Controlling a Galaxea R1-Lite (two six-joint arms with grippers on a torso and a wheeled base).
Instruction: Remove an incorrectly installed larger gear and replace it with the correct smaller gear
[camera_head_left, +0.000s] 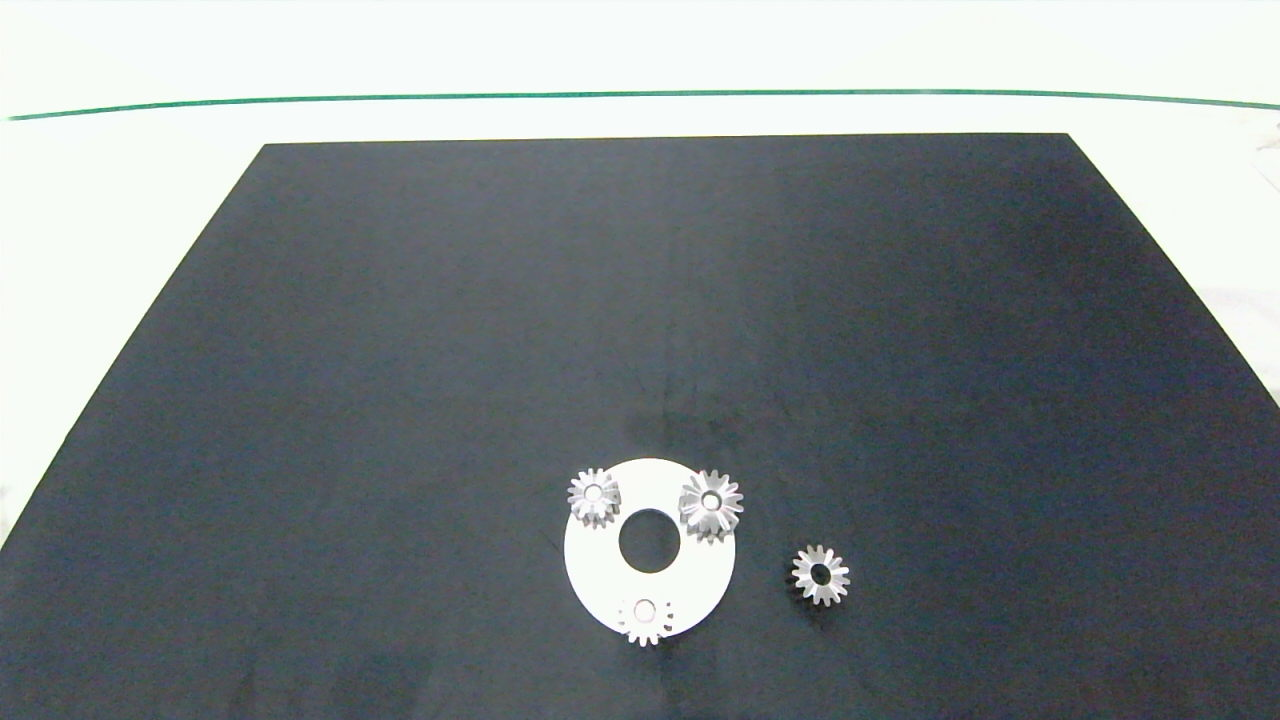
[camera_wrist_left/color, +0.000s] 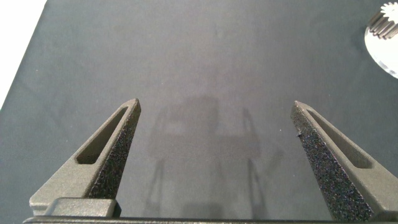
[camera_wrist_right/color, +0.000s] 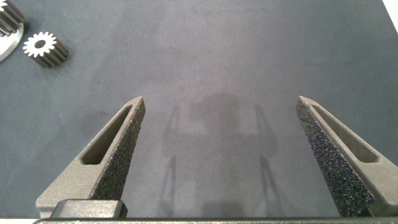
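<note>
A white disc (camera_head_left: 600, 570) with a round centre hole lies on the black mat near the front edge. Three silver gears sit on it. The larger gear (camera_head_left: 711, 503) is at its far right, with small gears at its far left (camera_head_left: 594, 497) and near edge (camera_head_left: 645, 618). A loose smaller gear (camera_head_left: 821, 574) lies flat on the mat just right of the disc, also seen as the toothed gear (camera_wrist_right/color: 45, 48) in the right wrist view. Neither arm shows in the head view. My left gripper (camera_wrist_left/color: 216, 104) and right gripper (camera_wrist_right/color: 221, 99) both hang open over bare mat, holding nothing.
The black mat (camera_head_left: 400, 350) covers most of the white table (camera_head_left: 120, 200), with a green line across the far side. The disc's rim (camera_wrist_left/color: 380, 53) and one of its gears (camera_wrist_left/color: 388, 25) show at a corner of the left wrist view.
</note>
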